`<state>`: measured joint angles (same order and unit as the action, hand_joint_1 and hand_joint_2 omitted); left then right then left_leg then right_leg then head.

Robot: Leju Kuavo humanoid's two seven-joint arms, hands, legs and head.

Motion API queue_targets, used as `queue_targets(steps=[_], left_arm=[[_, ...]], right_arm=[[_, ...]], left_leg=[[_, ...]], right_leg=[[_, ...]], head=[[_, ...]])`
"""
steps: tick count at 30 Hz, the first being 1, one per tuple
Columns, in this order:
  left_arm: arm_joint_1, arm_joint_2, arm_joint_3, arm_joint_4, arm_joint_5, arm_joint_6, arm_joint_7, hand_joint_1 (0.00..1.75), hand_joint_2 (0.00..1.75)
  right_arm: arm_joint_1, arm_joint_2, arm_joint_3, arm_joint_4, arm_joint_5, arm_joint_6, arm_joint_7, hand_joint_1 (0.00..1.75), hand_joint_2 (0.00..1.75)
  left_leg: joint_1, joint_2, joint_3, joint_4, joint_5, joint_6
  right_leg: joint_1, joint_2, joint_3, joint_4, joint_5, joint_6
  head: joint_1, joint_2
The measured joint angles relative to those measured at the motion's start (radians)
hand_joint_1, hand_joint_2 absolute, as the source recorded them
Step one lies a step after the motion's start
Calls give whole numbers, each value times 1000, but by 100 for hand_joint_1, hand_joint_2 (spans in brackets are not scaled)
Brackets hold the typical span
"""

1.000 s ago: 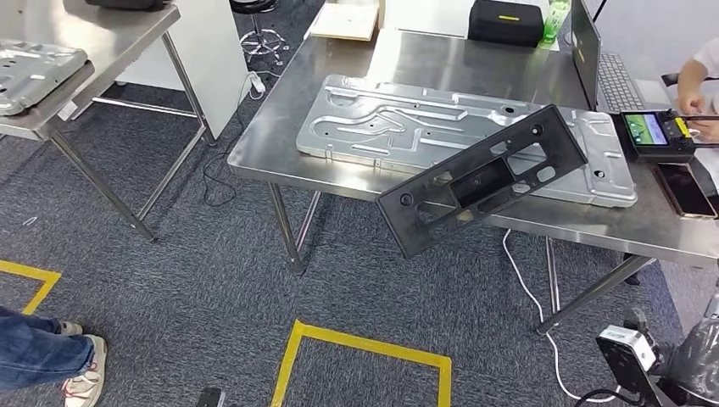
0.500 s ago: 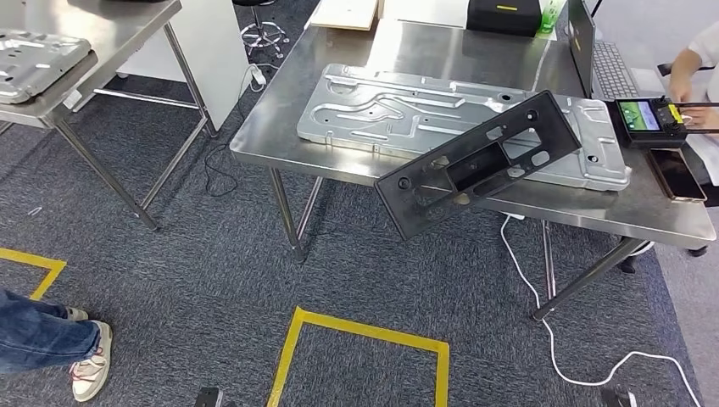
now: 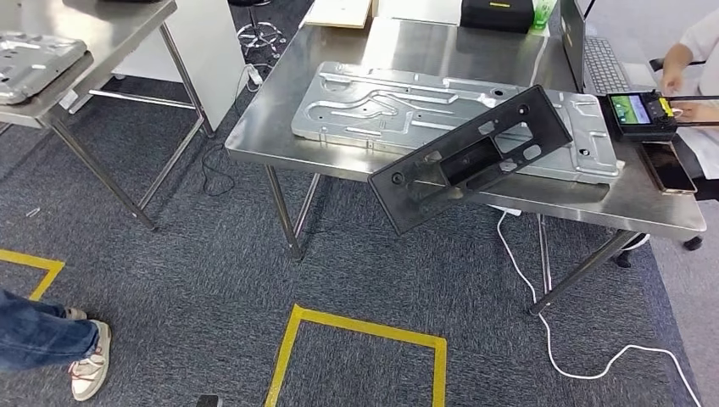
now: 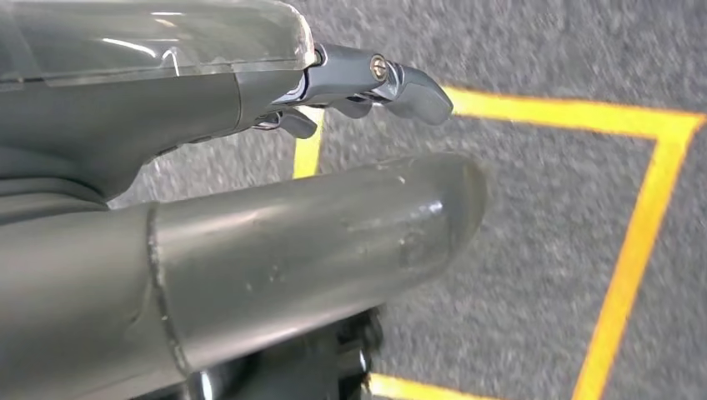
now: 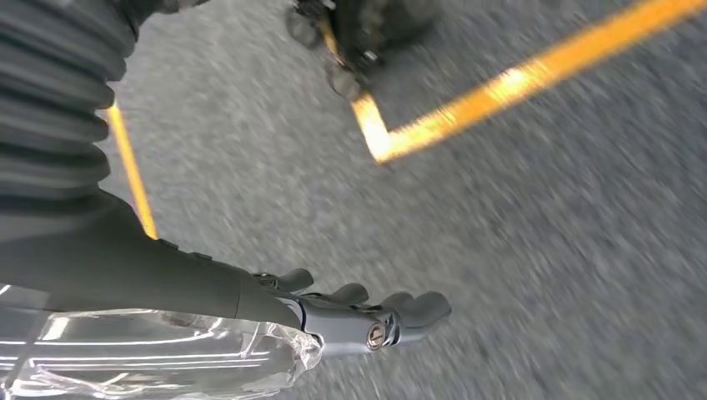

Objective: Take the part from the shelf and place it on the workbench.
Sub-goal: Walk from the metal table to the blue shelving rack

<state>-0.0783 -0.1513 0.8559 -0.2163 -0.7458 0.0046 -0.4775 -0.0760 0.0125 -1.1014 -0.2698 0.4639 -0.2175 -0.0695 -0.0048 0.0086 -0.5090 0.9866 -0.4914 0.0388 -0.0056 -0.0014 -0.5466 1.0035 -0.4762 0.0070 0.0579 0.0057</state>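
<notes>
Head view: the black part lies tilted across the front edge of the steel table, its upper end resting on the large stamped metal plate, its lower end overhanging toward the carpet. Compared with one second ago the whole scene has slid in the frame, so the camera moved; the part keeps the same place relative to plate and table. Left wrist view: left robot hand hangs over carpet and yellow floor tape, fingers loosely apart, holding nothing. Right wrist view: right robot hand likewise empty over the carpet, fingers extended. Judgement: part is delivered and released, and the robot seems to be backing or turning away; the overhang makes the rest look precarious. A person's hand works a handheld device at the table's far right.
</notes>
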Motion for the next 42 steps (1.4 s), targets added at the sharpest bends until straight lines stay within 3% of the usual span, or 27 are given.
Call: queue_targets(steps=[2, 5, 6, 7, 8, 11, 12, 15, 17, 19, 21, 22, 23, 25, 27, 31, 33, 35, 37, 38, 39, 40, 42], left_arm=[[2, 4, 3, 0, 0, 5, 1, 0, 0], [3, 6, 7, 0, 0, 9, 2, 0, 0], [4, 7, 8, 0, 0, 9, 3, 0, 0], [5, 7, 10, 0, 1, 9, 3, 0, 0], [6, 7, 11, 0, 1, 9, 3, 0, 0], [7, 7, 12, 0, 1, 9, 3, 0, 0], [6, 8, 13, 0, 1, 9, 3, 0, 0], [4, 8, 16, 0, 0, 6, 0, 0, 0], [4, 8, 17, 0, -6, 1, -4, 0, 0], [4, 6, 17, 0, -14, -4, -9, 0, 0], [6, 2, 17, 0, -20, -5, -12, 0, 0], [8, 0, 17, 0, -22, -3, -13, 0, 0], [10, -1, 17, 1, -24, 0, -13, 0, 0], [12, -2, 17, 1, -25, 7, -10, 0, 0], [12, -1, 18, 0, -26, 13, -1, 0, 0], [17, -1, 18, 1, -30, 21, 20, 0, 0], [18, -2, 19, 1, -30, 24, 25, 0, 0], [17, -1, 20, 1, -30, 25, 27, 0, 0], [18, -1, 20, 1, -30, 25, 28, 0, 0], [18, -1, 21, 1, -30, 24, 27, 0, 0], [19, -1, 21, 1, -30, 23, 23, 0, 0], [19, -1, 21, 1, -29, 22, 17, 0, 0], [18, -2, 21, 1, -29, 20, 3, 0, 0]], right_arm=[[-3, 9, -2, 10, 9, 16, 3, 0, 175], [-6, 18, -3, 21, 19, 24, 5, 0, 175], [-7, 21, -3, 24, 21, 24, 5, 0, 175], [-7, 23, -3, 27, 23, 24, 6, 0, 175], [-7, 24, -3, 29, 24, 24, 6, 0, 175], [-10, 27, -3, 33, 24, 25, 6, 0, 175], [-12, 28, -3, 34, 24, 29, 6, 0, 175], [-13, 32, -3, 37, 33, 52, 8, 0, 175], [-15, 36, -2, 39, 53, 56, 18, 0, 87], [-16, 40, 3, 40, 88, 47, 36, 0, 0], [-16, 41, 18, 41, 125, 46, 41, 0, 0], [-15, 42, 27, 42, 139, 53, 34, 0, 0], [-14, 42, 35, 42, 151, 63, 22, 0, 0], [-14, 42, 50, 42, 165, 84, -5, 0, 0], [-14, 43, 61, 43, 169, 93, -28, 0, 0], [-15, 45, 71, 44, 166, 87, -54, 0, 175], [-15, 47, 72, 45, 165, 103, -58, 0, 175], [-15, 49, 73, 47, 163, 120, -60, 0, 175], [-13, 50, 73, 48, 163, 126, -62, 0, 87], [-11, 51, 73, 48, 163, 125, -67, 0, 44], [-11, 52, 74, 48, 166, 121, -75, 0, 0], [-10, 53, 75, 48, 168, 116, -87, 0, 0], [-13, 55, 78, 49, 171, 106, -109, 0, 0]], left_leg=[[7, 2, 2, -13, 12, 11], [9, 4, -4, -17, 20, 19], [9, 4, -6, -16, 20, 19], [10, 3, -7, -13, 20, 18], [11, 3, -7, -10, 18, 16], [12, 2, -10, 8, 8, 1], [10, 1, -13, 14, 5, -5], [10, 1, -18, 18, 4, -23], [14, 0, -30, 46, -19, -34], [16, -1, -76, 150, -81, -42], [17, -1, -138, 284, -136, -45], [17, -1, -152, 316, -139, -44], [16, -1, -146, 305, -121, -41], [14, -1, -85, 178, -50, -27], [8, -1, -31, 59, -12, -14], [7, -1, -19, 17, 0, 0], [13, 1, -15, 3, 12, 12], [12, 3, -19, 0, 17, 17], [11, 3, -24, 2, 18, 17], [11, 3, -24, 3, 17, 17], [11, 3, -23, 6, 17, 16], [11, 2, -23, 9, 15, 13], [8, 2, -26, 18, 9, 4]], right_leg=[[0, 1, -16, 35, -28, 9], [-6, 2, -99, 217, -129, 20], [-9, 1, -122, 268, -145, 23], [-12, 1, -128, 284, -140, 27], [-15, 1, -114, 258, -114, 29], [-20, 1, -17, 63, -25, 29], [-18, 2, -1, 27, -16, 26], [-14, 4, -2, 16, -15, 7], [-15, 4, -4, 12, -11, -7], [-15, 2, -7, 10, -7, -17], [-12, 1, -13, 13, -6, -20], [-10, 1, -15, 15, -6, -21], [-8, 2, -16, 17, -6, -21], [-4, 4, -15, 19, -6, -21], [0, 5, -15, 20, -6, -17], [0, 2, -16, 17, -3, 5], [0, 2, -33, 58, -36, 15], [-3, 2, -87, 175, -105, 23], [-8, 2, -136, 282, -143, 30], [-10, 2, -136, 286, -133, 33], [-13, 2, -115, 247, -103, 34], [-15, 1, -79, 178, -65, 34], [-15, 1, -17, 53, -20, 28]], head=[[1, 0], [1, 0], [1, 0], [1, 0], [1, 0], [1, 0], [1, 0], [0, 0], [0, 0], [-1, 0], [-1, 0], [-1, 0], [-1, 0], [-1, 0], [0, 0], [0, 0], [1, 0], [1, 0], [1, 0], [1, 0], [1, 0], [1, 0], [1, 0]])
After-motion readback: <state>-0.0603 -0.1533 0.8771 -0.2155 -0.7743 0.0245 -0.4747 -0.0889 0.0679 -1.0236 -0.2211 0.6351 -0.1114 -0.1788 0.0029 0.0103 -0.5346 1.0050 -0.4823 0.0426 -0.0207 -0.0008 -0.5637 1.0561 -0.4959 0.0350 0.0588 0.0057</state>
